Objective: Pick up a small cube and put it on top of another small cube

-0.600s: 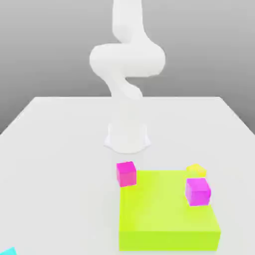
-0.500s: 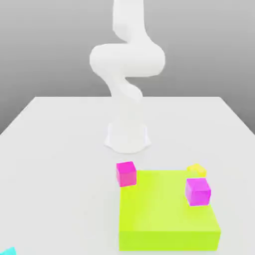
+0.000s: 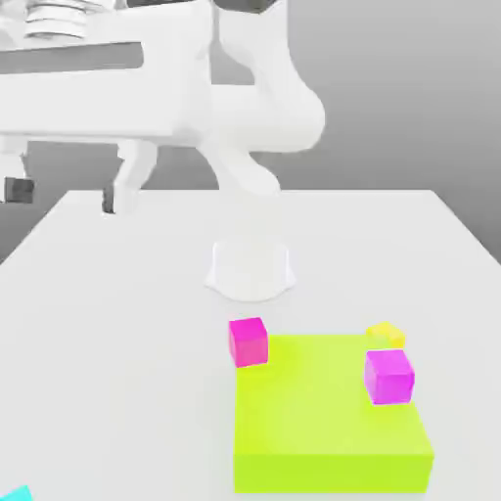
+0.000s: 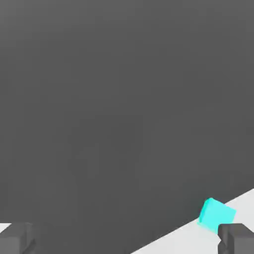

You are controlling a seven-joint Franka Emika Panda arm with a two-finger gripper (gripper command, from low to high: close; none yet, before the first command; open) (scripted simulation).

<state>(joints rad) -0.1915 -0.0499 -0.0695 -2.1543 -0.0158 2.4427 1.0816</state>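
Note:
The small cyan cube (image 3: 14,494) lies at the table's near corner on the exterior view's left, cut off by the picture's edge. It also appears in the hand view (image 4: 217,215), close to one dark fingertip (image 4: 237,238). The small yellow cube (image 3: 386,334) sits on the table at the far right corner of the lime-green block (image 3: 328,411). My gripper (image 3: 65,194) hangs high over the table's left side, far above the cyan cube, open and empty, with its fingers (image 3: 124,181) pointing down. In the hand view the gripper (image 4: 126,242) spans the frame.
One magenta cube (image 3: 248,341) stands at the lime-green block's far left corner. Another magenta cube (image 3: 389,376) rests on the block near its right edge. The arm's white base (image 3: 250,269) stands mid-table behind them. The table edge and dark floor show in the hand view.
The hand has swung into the exterior view at the upper left, where earlier only the arm's upright links showed. None of the cubes has moved.

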